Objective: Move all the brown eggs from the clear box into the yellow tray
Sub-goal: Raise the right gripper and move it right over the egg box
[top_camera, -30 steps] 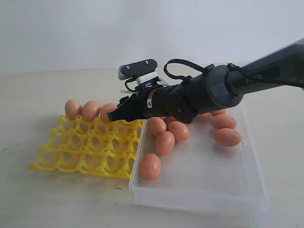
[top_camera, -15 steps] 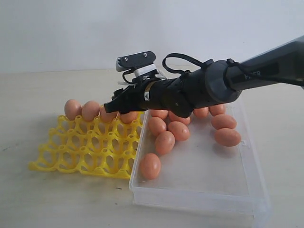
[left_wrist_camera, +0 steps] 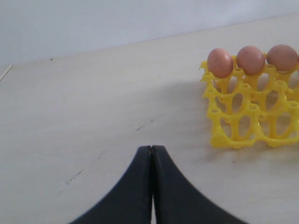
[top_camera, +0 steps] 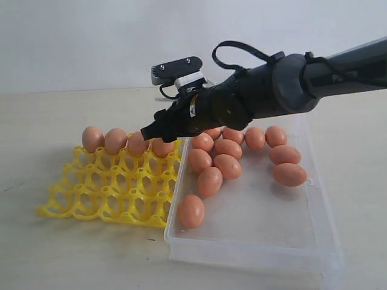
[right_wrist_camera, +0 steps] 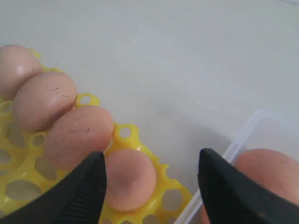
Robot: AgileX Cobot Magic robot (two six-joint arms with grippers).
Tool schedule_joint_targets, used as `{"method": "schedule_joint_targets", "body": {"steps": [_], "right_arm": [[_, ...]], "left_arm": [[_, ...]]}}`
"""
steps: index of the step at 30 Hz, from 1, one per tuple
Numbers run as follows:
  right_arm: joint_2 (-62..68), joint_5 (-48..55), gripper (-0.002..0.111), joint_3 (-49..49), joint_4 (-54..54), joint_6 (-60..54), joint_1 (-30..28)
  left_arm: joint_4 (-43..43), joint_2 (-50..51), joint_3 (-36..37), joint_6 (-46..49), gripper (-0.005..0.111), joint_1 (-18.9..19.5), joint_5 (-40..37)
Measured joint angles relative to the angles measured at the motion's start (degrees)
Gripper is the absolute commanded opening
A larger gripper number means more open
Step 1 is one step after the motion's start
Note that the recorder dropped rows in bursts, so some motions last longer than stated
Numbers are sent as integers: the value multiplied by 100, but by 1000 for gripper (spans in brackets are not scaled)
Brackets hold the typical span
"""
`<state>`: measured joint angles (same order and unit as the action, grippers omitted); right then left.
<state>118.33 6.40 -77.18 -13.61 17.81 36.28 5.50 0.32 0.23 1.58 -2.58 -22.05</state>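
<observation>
The yellow tray [top_camera: 109, 193] lies left of the clear box [top_camera: 272, 241]. Its back row holds a line of brown eggs [top_camera: 115, 140], the last one [top_camera: 162, 147] in the corner cup beside the box. My right gripper [top_camera: 154, 132] hangs open just above that corner egg [right_wrist_camera: 128, 179], with one finger [right_wrist_camera: 91, 186] close beside it and nothing held. Several brown eggs [top_camera: 210, 180] lie loose in the clear box. My left gripper [left_wrist_camera: 152, 148] is shut and empty over bare table, left of the tray [left_wrist_camera: 243, 126]; the exterior view does not show it.
The clear box's rim [right_wrist_camera: 243, 140] runs close beside the tray's corner, with an egg [right_wrist_camera: 266, 172] just inside it. The tray's three nearer rows of cups [top_camera: 121, 202] are unfilled. A pale wall stands behind the table.
The right gripper has set an egg in the tray's back-row corner cup, opened, and risen a little off it. The left gripper has stayed shut and still.
</observation>
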Motion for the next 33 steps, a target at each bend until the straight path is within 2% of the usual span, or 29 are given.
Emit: {"method": "schedule_joint_targets", "body": {"steps": [2,4,6,7,11,16,28,31,33], "right_arm": [[-230,231,44,0,-20,-54,0],[-540,362,28,0,-20,-99,0],[-894,435,4,0,-20,-244,0],[-1072,489,0,0,-20,-378,0],[-1636,1027,0,0,-20,-1171,0],[-1900,2273,0,-10,-171,-1961,-89],[-1807,4143,0,-10,-373,-2361,-436],[-1966,4229,0,285,-417,-2313,-445],[-2148,3940,0,621,-431,-2135,-445]], "left_arm": [[0,0,0,0,0,0,0],[0,0,0,0,0,0,0],[0,0,0,0,0,0,0],[0,0,0,0,0,0,0],[0,0,0,0,0,0,0],[0,0,0,0,0,0,0],[0,0,0,0,0,0,0],[0,0,0,0,0,0,0],[0,0,0,0,0,0,0]]}}
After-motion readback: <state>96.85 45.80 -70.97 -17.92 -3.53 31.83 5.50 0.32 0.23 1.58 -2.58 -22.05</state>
